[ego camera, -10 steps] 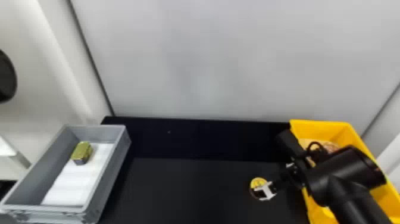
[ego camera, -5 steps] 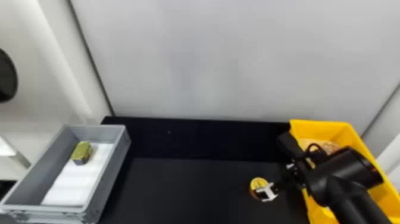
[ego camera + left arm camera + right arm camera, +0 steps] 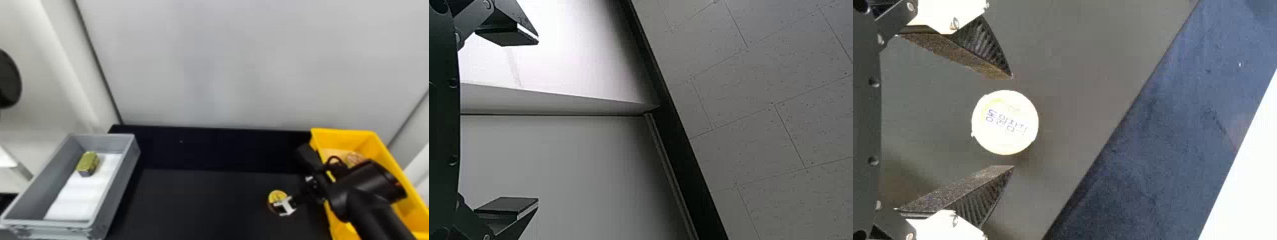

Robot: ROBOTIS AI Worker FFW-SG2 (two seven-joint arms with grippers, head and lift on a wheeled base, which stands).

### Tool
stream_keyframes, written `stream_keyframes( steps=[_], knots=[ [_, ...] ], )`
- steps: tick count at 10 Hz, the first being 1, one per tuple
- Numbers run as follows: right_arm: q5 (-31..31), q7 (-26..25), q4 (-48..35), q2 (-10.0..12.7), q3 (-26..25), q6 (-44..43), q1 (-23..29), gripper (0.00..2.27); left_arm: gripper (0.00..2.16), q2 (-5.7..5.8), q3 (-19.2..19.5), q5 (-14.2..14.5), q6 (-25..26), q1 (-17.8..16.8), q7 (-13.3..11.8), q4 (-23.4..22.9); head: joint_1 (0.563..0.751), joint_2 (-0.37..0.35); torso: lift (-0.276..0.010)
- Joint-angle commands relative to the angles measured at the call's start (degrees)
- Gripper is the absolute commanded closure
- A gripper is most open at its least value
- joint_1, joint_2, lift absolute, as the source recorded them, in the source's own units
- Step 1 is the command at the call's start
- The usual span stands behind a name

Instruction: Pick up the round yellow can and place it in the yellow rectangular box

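Note:
On the dark table stands the round yellow can (image 3: 277,198), left of the yellow rectangular box (image 3: 387,159). My right gripper (image 3: 285,206) is over the can, covering part of it. In the right wrist view the can (image 3: 1005,122) lies between the tips of my right gripper (image 3: 1013,122), which is open, with a gap on either side of the can. My left gripper (image 3: 538,120) is open and holds nothing, facing a pale wall and ceiling panels.
A grey tray (image 3: 123,178) at the left holds a small greenish-gold tin (image 3: 87,163) on a white liner. The right forearm (image 3: 367,198) crosses over the yellow box. A pale panel (image 3: 239,63) rises behind the table.
The right gripper has shifted slightly in the head view, and its forearm has moved a little lower and to the left. The can has not visibly moved.

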Motion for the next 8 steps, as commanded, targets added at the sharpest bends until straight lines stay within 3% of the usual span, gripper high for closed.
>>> stream_keyframes(
  steps=[1, 8],
  knots=[
    [0.0, -0.4, 1.6, 0.3, -0.1, -1.4, -0.6, 0.17, 0.14, -0.04, -0.1, 0.0, -0.3, -0.1, 0.0, 0.1, 0.663, 0.054, -0.01],
    [-0.4, -2.3, 6.2, 1.7, 0.1, -4.2, -1.8, 0.18, 0.14, -0.3, -0.4, 0.0, -0.6, -0.4, 0.0, 0.4, 0.663, 0.054, -0.01]
  ],
)
